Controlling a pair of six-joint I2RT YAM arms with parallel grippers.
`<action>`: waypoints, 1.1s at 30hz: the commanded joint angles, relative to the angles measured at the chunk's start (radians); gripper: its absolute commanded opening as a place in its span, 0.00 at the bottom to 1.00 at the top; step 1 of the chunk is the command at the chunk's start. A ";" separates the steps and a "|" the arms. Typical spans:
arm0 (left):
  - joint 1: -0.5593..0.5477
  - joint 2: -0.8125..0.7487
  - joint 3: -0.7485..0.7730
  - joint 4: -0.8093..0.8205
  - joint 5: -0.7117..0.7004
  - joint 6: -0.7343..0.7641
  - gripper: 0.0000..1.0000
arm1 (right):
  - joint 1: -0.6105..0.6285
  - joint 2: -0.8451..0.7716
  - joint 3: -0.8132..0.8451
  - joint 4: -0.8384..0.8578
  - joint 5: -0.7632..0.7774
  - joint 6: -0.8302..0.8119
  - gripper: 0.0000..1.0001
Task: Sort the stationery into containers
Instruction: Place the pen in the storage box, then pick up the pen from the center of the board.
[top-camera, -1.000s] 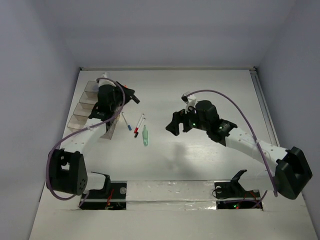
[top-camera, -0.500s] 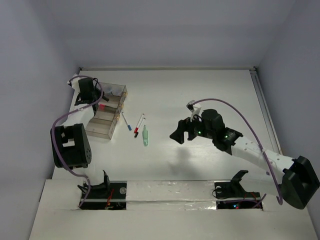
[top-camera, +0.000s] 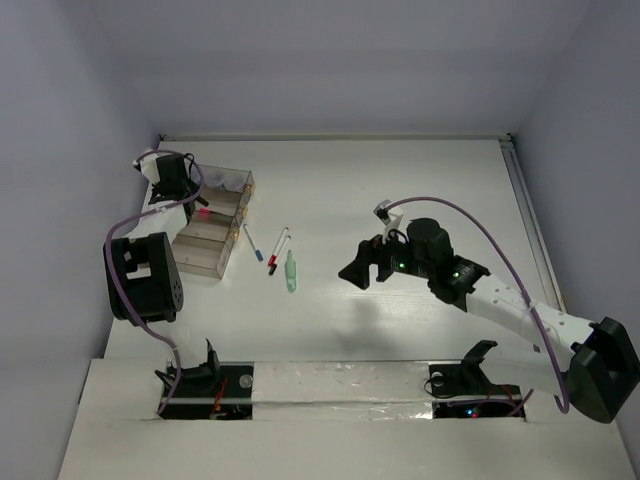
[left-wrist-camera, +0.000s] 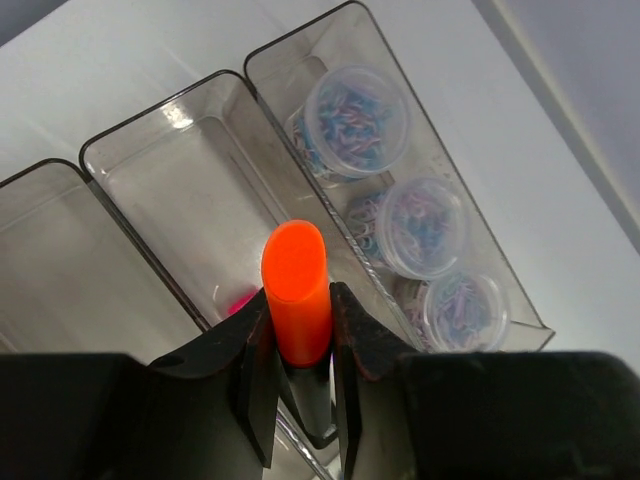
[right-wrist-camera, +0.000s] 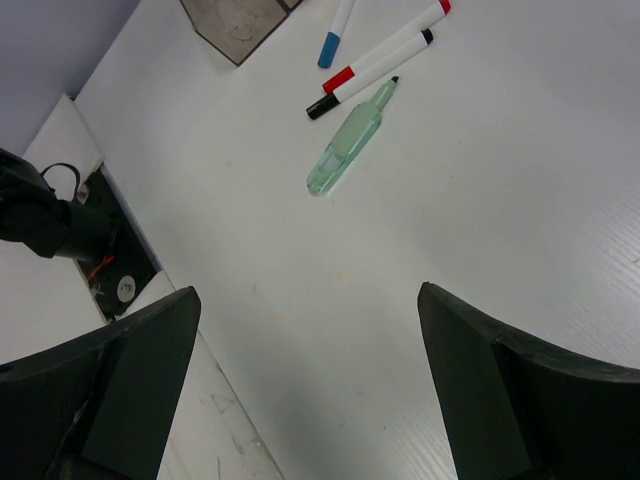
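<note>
My left gripper (top-camera: 178, 188) is shut on an orange black-bodied highlighter (left-wrist-camera: 295, 285) and holds it above the clear containers (top-camera: 213, 228). In the left wrist view the highlighter hangs over the middle bin (left-wrist-camera: 180, 190), next to the bin with three round pots (left-wrist-camera: 356, 107). A bit of a pink highlighter (left-wrist-camera: 240, 300) shows in the middle bin. My right gripper (top-camera: 353, 272) is open and empty above the table, right of a pale green marker (top-camera: 291, 272), a red-capped pen (top-camera: 280, 248) and a blue-capped pen (top-camera: 254, 243).
In the right wrist view the green marker (right-wrist-camera: 348, 140), the red-capped pen (right-wrist-camera: 385, 48), a black-tipped pen (right-wrist-camera: 372, 76) and the blue-capped pen (right-wrist-camera: 335, 30) lie ahead of my open gripper (right-wrist-camera: 308, 300). A bin corner (right-wrist-camera: 235, 22) and the table's near edge show at the left.
My left arm has swung from the bins' right side to the far left, with the orange highlighter over the bins. My right arm has drawn back slightly toward the near edge.
</note>
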 joint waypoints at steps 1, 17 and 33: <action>0.014 0.005 0.023 0.019 -0.021 0.018 0.19 | 0.004 -0.026 0.034 0.023 -0.011 -0.002 0.96; 0.014 -0.166 0.040 0.029 0.068 0.042 0.67 | 0.013 0.095 0.060 0.040 0.050 0.018 0.87; -0.160 -0.955 -0.270 -0.007 0.522 0.076 0.80 | 0.165 0.630 0.467 0.043 0.383 0.104 0.48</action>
